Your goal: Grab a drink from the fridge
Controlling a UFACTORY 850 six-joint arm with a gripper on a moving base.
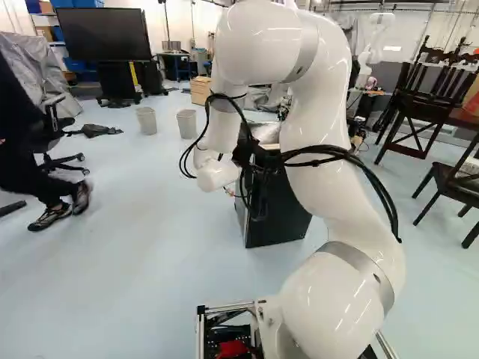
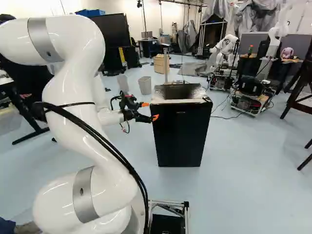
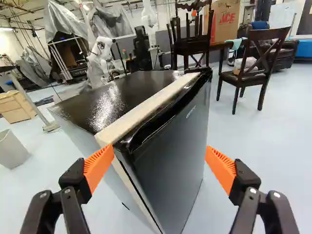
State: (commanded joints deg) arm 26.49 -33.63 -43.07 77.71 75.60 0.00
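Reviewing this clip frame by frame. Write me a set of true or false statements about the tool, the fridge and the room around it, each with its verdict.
1. The fridge stands upright on the floor. True.
2. The fridge is wide open. False: its door is shut.
3. The tool is open. True.
4. The tool is gripping a drink can. False: it holds no drink.
5. In the left base view, two bins stand on the floor. True.
6. In the right base view, the tool is right of the fridge. False: it is at the fridge's left side.
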